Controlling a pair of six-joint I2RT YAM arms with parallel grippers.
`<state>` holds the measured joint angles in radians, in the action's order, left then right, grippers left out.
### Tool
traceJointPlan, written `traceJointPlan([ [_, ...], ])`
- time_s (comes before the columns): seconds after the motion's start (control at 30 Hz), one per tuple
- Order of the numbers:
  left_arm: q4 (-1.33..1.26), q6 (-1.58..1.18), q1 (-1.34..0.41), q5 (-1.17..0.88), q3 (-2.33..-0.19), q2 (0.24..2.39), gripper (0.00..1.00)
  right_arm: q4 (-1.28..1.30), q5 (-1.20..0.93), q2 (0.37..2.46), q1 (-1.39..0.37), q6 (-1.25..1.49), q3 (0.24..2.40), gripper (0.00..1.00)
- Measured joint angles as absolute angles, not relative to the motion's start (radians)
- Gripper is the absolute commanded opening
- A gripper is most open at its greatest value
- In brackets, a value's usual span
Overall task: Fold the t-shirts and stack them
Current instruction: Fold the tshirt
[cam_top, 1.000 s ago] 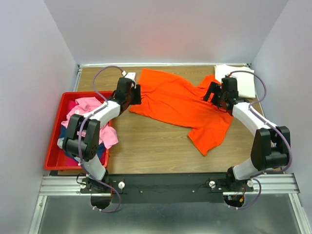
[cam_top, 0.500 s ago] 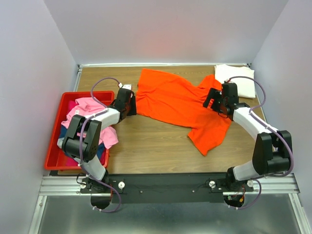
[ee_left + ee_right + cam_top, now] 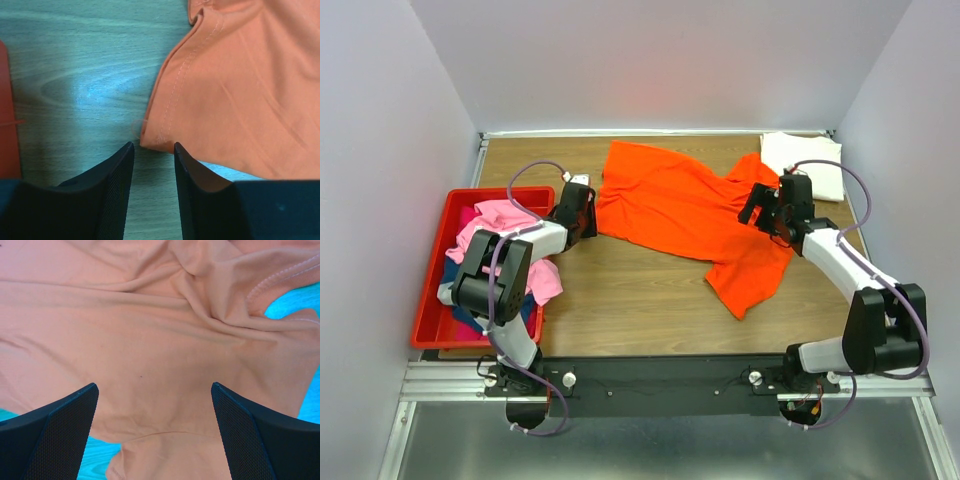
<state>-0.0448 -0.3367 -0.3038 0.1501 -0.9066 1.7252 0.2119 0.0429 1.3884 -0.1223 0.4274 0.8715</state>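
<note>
1 cream shirt [image 3: 810,165] lay folded at the far right corner. The orange shirt [image 3: 690,215] lay rumpled mid-table, unfolded; other shirts [image 3: 505,218] sat in the bin [image 3: 428,335]. The left gripper [image 3: 153,150] was slightly parted and empty at the orange shirt's corner; the right gripper [image 3: 155,390] was spread wide above it.

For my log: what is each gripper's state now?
Left gripper: narrowly open, empty, at a corner of the orange t-shirt.
Right gripper: wide open, empty, over that t-shirt.
</note>
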Motion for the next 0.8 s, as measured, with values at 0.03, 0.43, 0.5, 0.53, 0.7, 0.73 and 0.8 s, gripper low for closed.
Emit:
traceJointPlan([
  [0.03, -0.046, -0.337, -0.303, 0.15, -0.907, 1.729, 0.44, 0.212, 0.043, 1.384, -0.122, 0.427, 0.871, 1.0],
  [0.43, -0.059, -0.338, -0.296, 0.15, -0.913, 1.745, 0.38, 0.212, 0.034, 1.359, -0.122, 0.426, 0.859, 1.0],
  [0.5, -0.059, -0.337, -0.295, 0.15, -0.921, 1.753, 0.36, 0.212, 0.032, 1.353, -0.122, 0.426, 0.855, 1.0],
  [0.53, -0.059, -0.337, -0.295, 0.15, -0.925, 1.756, 0.33, 0.212, 0.031, 1.351, -0.122, 0.426, 0.855, 1.0],
  [0.7, -0.056, -0.335, -0.295, 0.15, -0.941, 1.77, 0.22, 0.212, 0.028, 1.339, -0.122, 0.426, 0.849, 1.0],
  [0.73, -0.054, -0.336, -0.295, 0.15, -0.946, 1.774, 0.2, 0.212, 0.028, 1.337, -0.122, 0.426, 0.847, 1.0],
  [0.8, -0.053, -0.335, -0.295, 0.15, -0.95, 1.776, 0.15, 0.212, 0.028, 1.333, -0.122, 0.426, 0.844, 1.0],
])
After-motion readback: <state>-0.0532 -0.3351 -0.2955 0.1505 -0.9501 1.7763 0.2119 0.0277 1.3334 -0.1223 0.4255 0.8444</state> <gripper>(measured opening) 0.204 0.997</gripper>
